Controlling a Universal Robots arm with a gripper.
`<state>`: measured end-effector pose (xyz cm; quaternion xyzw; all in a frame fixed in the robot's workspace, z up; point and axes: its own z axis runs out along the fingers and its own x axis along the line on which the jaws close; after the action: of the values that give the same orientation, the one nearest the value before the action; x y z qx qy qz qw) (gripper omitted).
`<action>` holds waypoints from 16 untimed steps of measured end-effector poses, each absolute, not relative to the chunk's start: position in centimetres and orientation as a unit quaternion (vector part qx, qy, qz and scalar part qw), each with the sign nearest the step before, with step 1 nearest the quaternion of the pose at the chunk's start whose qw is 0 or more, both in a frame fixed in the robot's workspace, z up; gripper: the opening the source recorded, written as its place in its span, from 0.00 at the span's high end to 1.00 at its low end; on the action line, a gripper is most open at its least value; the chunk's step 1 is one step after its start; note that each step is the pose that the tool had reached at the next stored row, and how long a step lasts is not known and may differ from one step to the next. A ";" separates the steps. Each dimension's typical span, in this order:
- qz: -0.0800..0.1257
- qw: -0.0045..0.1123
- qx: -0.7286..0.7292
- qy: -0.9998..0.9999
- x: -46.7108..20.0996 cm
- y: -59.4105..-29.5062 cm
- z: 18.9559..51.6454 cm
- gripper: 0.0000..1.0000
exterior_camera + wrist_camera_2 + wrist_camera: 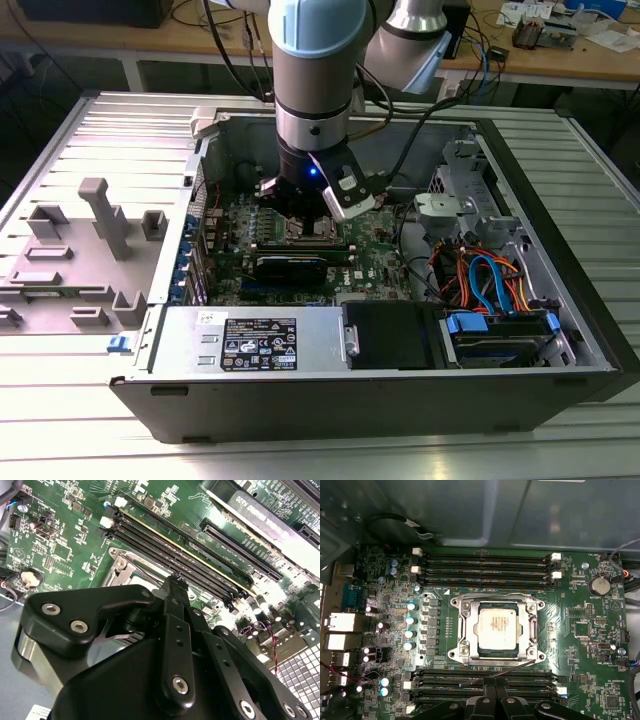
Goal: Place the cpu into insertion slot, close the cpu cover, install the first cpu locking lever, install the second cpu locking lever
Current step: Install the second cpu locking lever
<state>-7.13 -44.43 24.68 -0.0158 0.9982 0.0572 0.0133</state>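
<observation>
so the whole setup sits on a ribbed silver-grey metal table (60, 420) with long grooves running across it. an open black desktop computer case (380, 400) lies flat on its side on top. on the exterior view's left, a grey plastic fixture plate (70, 270) with upright blocks and posts rests just beside the case.

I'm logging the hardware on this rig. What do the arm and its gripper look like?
The arm is a thick silver-grey tube with a pale blue joint cap and a small blue light near the wrist. Black cables hang behind it. The gripper is matte black, built of flat bolted linkage plates with silver screw heads.
</observation>
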 end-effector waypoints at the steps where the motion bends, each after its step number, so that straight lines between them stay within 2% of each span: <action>1: 0.057 0.012 -0.016 0.998 -7.1 -44.4 24.7 0.89; 16: 0.057 0.006 -0.015 0.998 -7.2 -44.4 23.6 0.89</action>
<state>-7.22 -44.43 23.58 -0.0154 0.9982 0.0574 0.0060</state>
